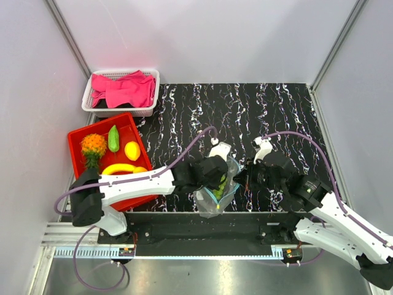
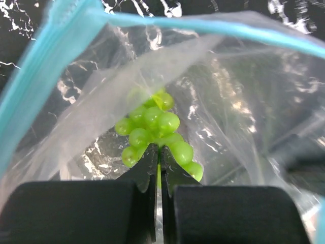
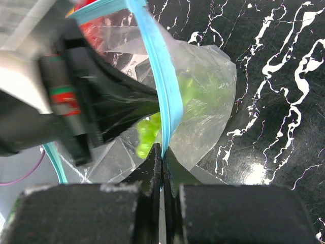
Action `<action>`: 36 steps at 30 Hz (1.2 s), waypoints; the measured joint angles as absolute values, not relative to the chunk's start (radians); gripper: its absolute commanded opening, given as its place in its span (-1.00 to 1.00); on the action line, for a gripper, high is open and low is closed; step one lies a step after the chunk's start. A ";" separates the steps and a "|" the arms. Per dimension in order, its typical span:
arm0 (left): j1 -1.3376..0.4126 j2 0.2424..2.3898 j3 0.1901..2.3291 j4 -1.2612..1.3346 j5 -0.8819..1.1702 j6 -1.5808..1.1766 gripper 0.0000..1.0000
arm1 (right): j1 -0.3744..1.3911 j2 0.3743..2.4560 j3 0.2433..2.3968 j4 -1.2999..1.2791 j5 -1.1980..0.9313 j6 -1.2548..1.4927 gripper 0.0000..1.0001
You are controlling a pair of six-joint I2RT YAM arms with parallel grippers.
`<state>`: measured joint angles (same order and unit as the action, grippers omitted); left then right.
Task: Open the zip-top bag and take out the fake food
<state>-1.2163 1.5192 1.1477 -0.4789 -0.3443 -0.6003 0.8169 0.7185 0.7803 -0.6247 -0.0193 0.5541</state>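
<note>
Both tools work inside and on the open zip-top bag (image 1: 216, 190) at the near middle of the table (image 1: 282, 110)
The left tool (image 2: 158, 165) reaches into the bag's mouth, clenched on the green grape bunch (image 2: 155, 132); the right tool (image 3: 162, 157) pinches the bag's blue zip strip (image 3: 165, 96). More fake food (image 1: 113, 150) lies in the red tray (image 1: 77, 157) at left, with a white basket (image 1: 147, 110) of pink cloth (image 1: 126, 89) beyond it

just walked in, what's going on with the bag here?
The right gripper is shut on the blue zip strip of the zip-top bag, holding it open. The left gripper is inside the bag, shut on a bunch of green toy grapes. Other fake food already lies in the red tray: an orange bumpy fruit, a green pod, yellow pieces. The grapes are not yet out.
</note>
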 measured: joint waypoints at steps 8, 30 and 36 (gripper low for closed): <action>-1.217 1.398 1.118 -0.478 -0.296 -0.597 -1.00 | 0.817 0.729 0.778 -0.624 -0.019 0.554 -1.00; -1.217 1.118 1.240 -0.478 -0.272 -0.464 -1.00 | 0.817 0.757 0.764 -0.609 -0.019 0.554 -1.00; -1.216 1.002 1.332 -0.517 -0.358 -0.382 -1.00 | 0.817 0.760 0.764 -0.608 -0.019 0.554 -1.00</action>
